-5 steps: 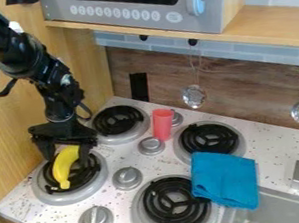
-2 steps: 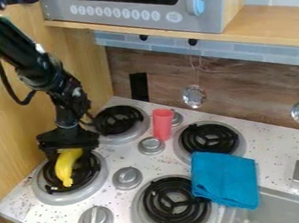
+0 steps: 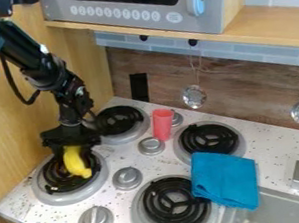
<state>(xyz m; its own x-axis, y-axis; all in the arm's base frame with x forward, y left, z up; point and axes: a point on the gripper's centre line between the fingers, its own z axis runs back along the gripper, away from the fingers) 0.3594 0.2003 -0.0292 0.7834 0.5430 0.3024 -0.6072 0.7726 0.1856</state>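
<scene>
Because the yellow banana (image 3: 78,163) is held only near its upper end by the tool (image 3: 73,150), it could be dropped onto the burner (image 3: 60,197) by slipping.

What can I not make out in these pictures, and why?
All in camera view:
Upper end of the banana: hidden by the tool.
Burner coil behind the banana: partly covered by it.
Anything under the blue cloth: covered by it.
Knob behind the red cup: partly hidden by it.
Sink: cut off by bottom edge.
</scene>
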